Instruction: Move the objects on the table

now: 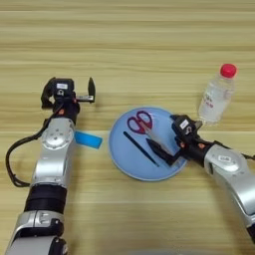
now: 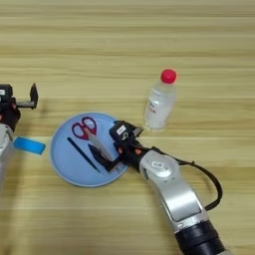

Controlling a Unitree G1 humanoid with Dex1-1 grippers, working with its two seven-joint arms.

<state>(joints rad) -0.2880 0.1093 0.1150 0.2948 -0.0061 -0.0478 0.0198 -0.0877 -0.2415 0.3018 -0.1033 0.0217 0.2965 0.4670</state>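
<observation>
light: bright, even, soft from above | shadows: short and faint beside the clear plastic bottle with red cap [image 2: 160, 102] and round light blue plate [image 1: 119, 149] | glare: weak shine on light tan wooden table [image 1: 149, 40] | blur: slight softness overall

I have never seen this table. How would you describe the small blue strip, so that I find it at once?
Start at the round blue plate in the middle of the wooden table, with the red-handled scissors on it. Go to the robot's left, towards the left arm: the blue strip lies flat on the wood between them. It is the only small, flat rectangle, and a brighter blue than the plate.
</observation>
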